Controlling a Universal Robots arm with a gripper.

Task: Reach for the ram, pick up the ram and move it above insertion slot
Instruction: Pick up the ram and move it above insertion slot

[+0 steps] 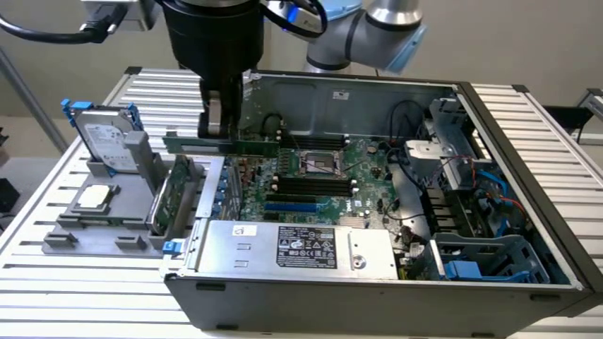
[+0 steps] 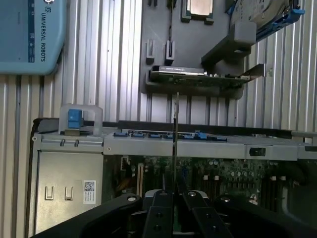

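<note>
The gripper [image 1: 219,121] is clamped on the ram [image 1: 226,145], holding it level at the open computer case's [image 1: 377,282] far-left wall. Light, stiff, fragile: best pinched mid-length by its faces.

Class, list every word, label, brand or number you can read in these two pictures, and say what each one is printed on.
"UNIVERSAL ROBOTS": on the light blue arm housing in the wrist view.
Power supply label: symbols and print too small to read.
Small white sticker on the case: a code, unreadable.
Hard drive label: blurred, unreadable.
</note>
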